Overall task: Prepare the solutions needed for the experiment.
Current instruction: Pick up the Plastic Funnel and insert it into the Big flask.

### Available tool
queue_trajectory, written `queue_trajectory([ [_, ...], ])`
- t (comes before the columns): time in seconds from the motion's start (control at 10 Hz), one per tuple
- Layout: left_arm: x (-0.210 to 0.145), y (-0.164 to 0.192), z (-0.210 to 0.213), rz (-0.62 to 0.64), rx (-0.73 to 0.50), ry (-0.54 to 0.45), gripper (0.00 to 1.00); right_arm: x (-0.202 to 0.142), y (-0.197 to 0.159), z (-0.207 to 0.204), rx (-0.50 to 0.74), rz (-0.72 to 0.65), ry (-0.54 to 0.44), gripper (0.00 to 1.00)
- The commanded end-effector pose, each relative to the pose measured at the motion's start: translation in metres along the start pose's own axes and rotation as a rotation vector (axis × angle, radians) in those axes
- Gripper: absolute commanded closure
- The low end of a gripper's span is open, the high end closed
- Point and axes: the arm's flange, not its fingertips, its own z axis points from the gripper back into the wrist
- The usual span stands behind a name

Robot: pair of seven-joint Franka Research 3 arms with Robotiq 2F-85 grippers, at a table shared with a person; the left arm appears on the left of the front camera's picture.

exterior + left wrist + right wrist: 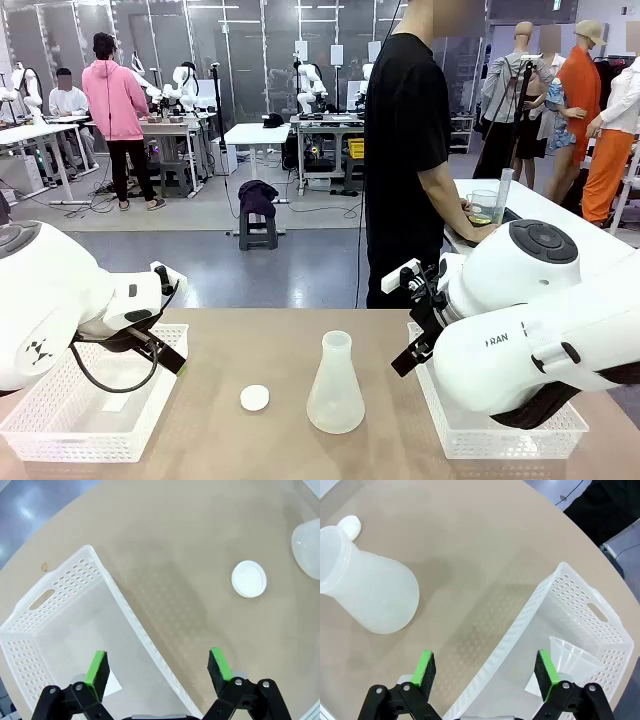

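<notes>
Mid-frame on the worktop [290, 340]: flask [335, 390] beside white cap [254, 398].
Left end effector [157, 656] spread over the left basket [60, 590], right end effector [484, 656] spread over the right basket [580, 595].

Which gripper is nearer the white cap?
Left. The left gripper hangs over the left basket's rim, beside the white cap; the right gripper is beyond the flask.

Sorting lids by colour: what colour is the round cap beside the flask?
White; the cap shows best in the left wrist view.
</notes>
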Motion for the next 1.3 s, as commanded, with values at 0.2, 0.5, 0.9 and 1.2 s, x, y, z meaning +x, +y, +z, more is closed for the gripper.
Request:
queue_trajectory([
  [0.2, 0.0001, -0.0002, 0.0, 0.0, 0.0, 0.0, 0.0, 0.0, 0.0, 0.0, 0.0, 0.0, 0.0, 0.0],
  [0.5, 0.0001, -0.0002, 0.0, 0.0, 0.0, 0.0, 0.0, 0.0, 0.0, 0.0, 0.0, 0.0, 0.0, 0.0],
  [0.9, 0.0001, -0.0002, 0.0, 0.0, 0.0, 0.0, 0.0, 0.0, 0.0, 0.0, 0.0, 0.0, 0.0, 0.0],
  [1.2, 0.0001, -0.0002, 0.0, 0.0, 0.0, 0.0, 0.0, 0.0, 0.0, 0.0, 0.0, 0.0, 0.0, 0.0],
])
